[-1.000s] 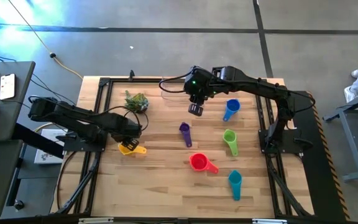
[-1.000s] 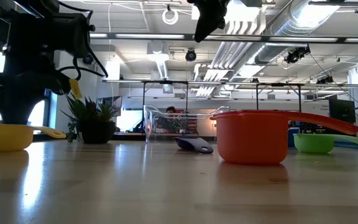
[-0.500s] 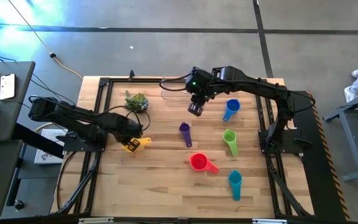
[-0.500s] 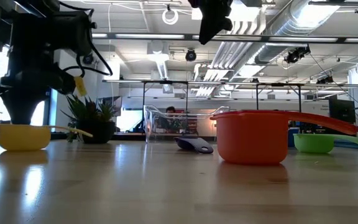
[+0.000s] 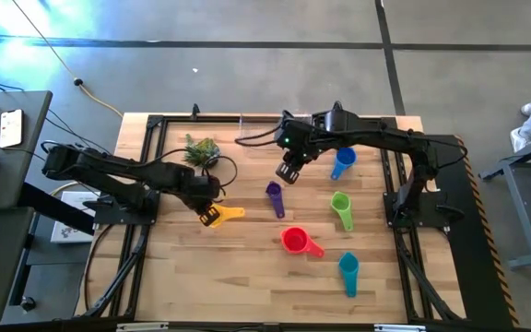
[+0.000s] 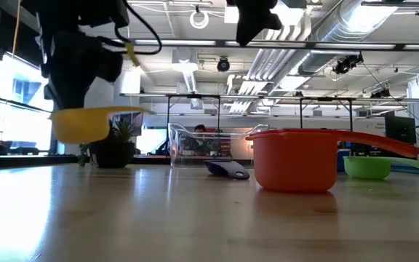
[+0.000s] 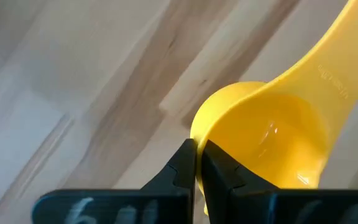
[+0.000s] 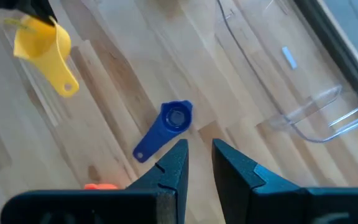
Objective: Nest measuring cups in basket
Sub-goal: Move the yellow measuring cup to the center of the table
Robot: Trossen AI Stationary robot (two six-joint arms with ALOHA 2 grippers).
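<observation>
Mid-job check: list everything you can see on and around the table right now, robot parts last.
yellow measuring cup: one, yellow, lifted off the table at its left side, held by its rim
purple measuring cup: one, purple, table centre
blue measuring cup: one, blue, far right
green measuring cup: one, green, right of centre
red measuring cup: one, red, near centre
teal measuring cup: one, teal, near right
basket: one, clear, far edge, nothing visible inside
plant: one, green, far left
table: one, light wood
left pincer: dark, shut on the yellow measuring cup
right pincer: dark, open, holding nothing, above the table near the purple measuring cup
</observation>
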